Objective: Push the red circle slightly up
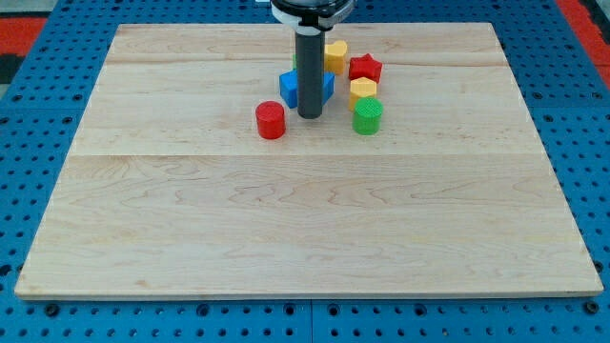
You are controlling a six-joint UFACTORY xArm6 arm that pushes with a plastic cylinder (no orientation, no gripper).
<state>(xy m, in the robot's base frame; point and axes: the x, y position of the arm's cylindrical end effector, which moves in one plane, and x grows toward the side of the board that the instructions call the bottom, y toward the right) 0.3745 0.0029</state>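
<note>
The near half of the wooden board (305, 248) is bare. Farther in, a little left of centre, the red circle (271, 121) is found standing alone, the nearest block of all. The tip (310, 115) is set down just to its right and slightly farther away, apart from it by a narrow gap; no gripper is carried, only the plain rod, so nothing is held. The rod stands in front of the blue block (305, 88), which is partly hidden behind it. To the right, a green block (367, 115) lies with a yellow block (362, 90) just behind it. Farther still, a red star (365, 69) and a second yellow block (335, 55) are seen.

The approach step seems to be in hand, since the circle is not yet touched. For the push away, the tip would need to be brought round to the circle's near side, then driven a short way toward the far edge.
</note>
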